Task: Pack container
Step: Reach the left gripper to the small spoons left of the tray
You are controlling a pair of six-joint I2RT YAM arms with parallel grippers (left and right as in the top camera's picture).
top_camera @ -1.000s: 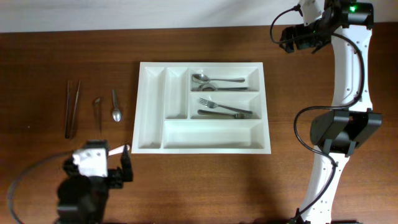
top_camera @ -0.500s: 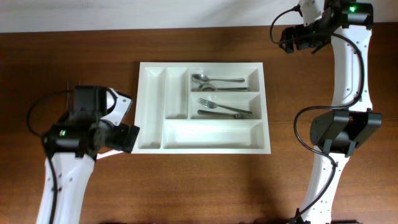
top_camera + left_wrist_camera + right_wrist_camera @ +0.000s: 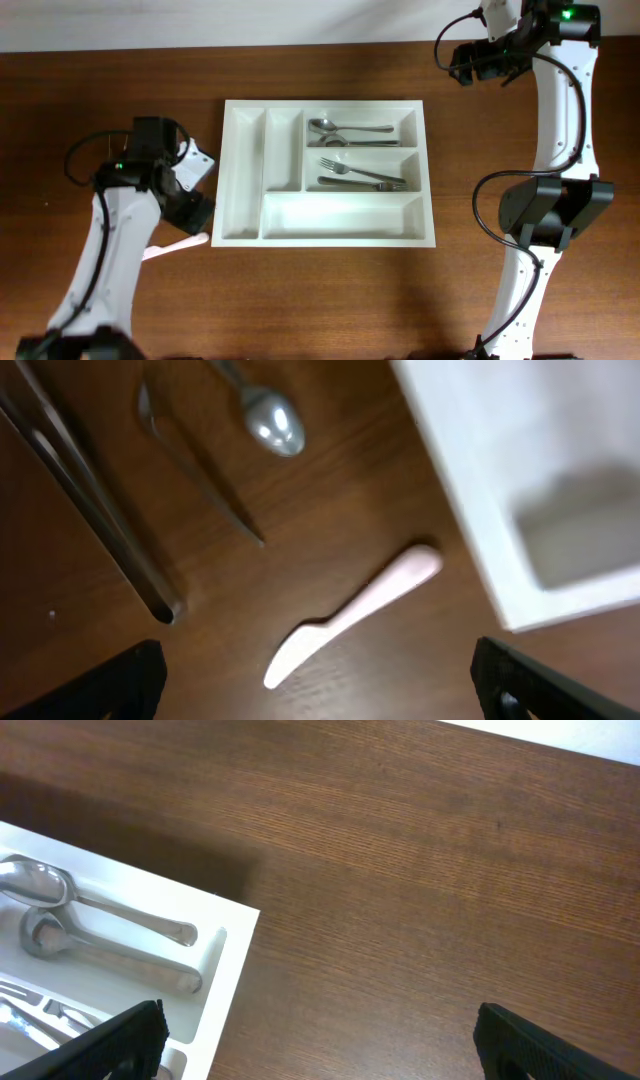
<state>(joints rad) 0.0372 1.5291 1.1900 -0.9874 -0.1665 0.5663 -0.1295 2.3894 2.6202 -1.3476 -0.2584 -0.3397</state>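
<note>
The left gripper [image 3: 320,698] is spread wide with nothing between its fingers, above the table [image 3: 330,510]. At its 12 o'clock lies a pink knife [image 3: 355,610], slanted, blade toward 7 – its handle just beside the corner of the container [image 3: 470,510], which sits at 2 o'clock. A spoon [image 3: 268,422] lies at 11, long tongs [image 3: 90,520] at 10. The right gripper [image 3: 320,1055] is equally wide and empty – the container's far corner, holding two spoons [image 3: 90,910], lies at its 9 o'clock

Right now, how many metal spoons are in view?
3. Two silver metal spoons lie in the white plastic cutlery tray, top-right compartment; one lies on the wooden table left of it, left wrist view only. The left arm may hide more.
</note>
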